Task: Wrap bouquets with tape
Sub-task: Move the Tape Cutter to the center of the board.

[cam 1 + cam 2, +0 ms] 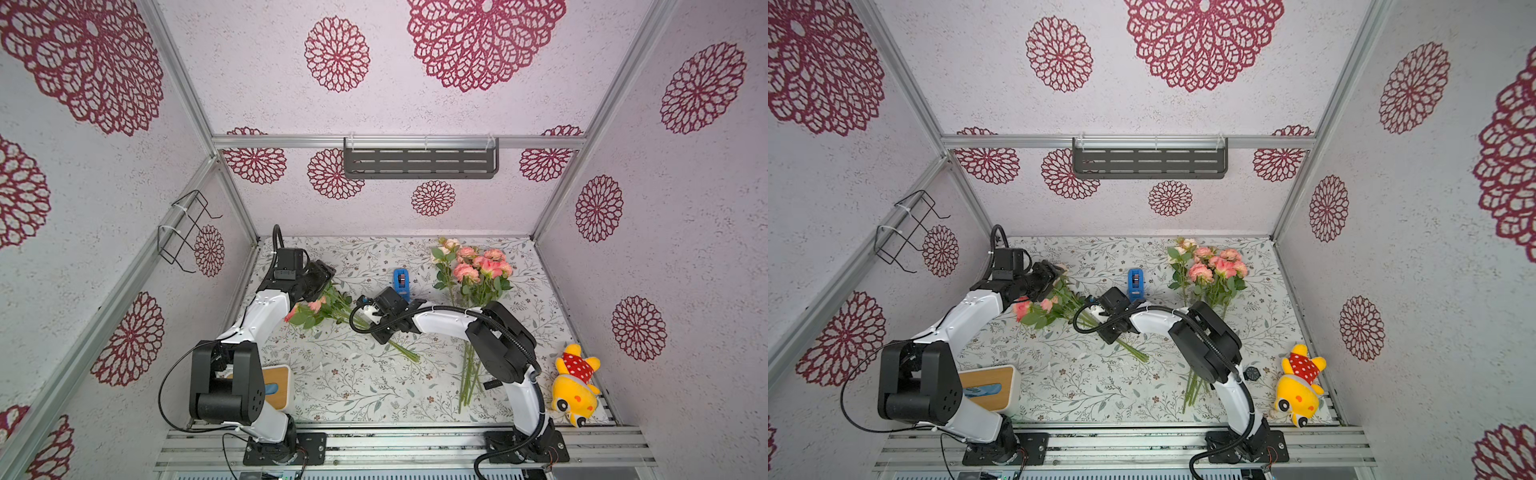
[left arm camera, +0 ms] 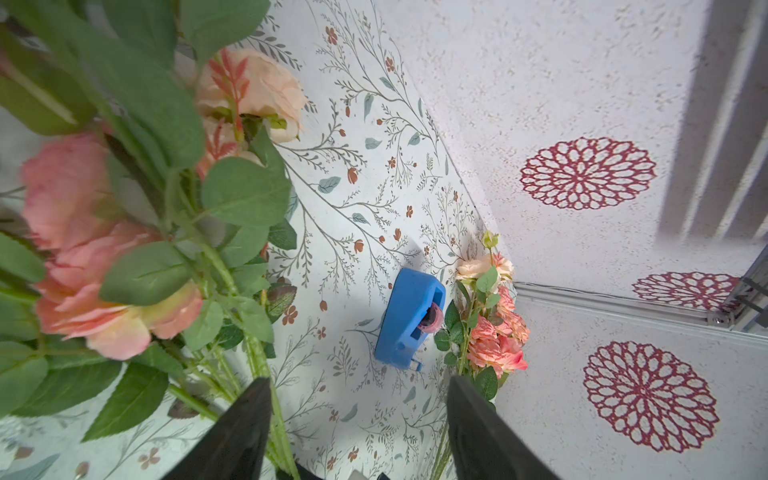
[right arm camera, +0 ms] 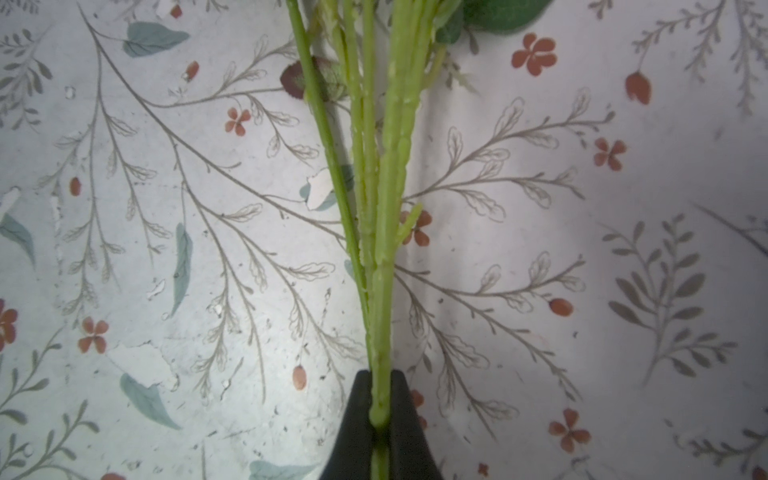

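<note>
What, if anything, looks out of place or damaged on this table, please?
A yellow plush toy in a red polka-dot top lies at the table's front right corner, unrelated to flower wrapping. The floral-printed table covering is also chipped, with white patches showing in the right wrist view.

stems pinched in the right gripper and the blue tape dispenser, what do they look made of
The stems look like moulded plastic: waxy light green, with seam ridges and small nubs, too uniform for real plants. The tape dispenser is probably hard plastic: a smooth matte blue shell with rounded moulded edges.
</note>
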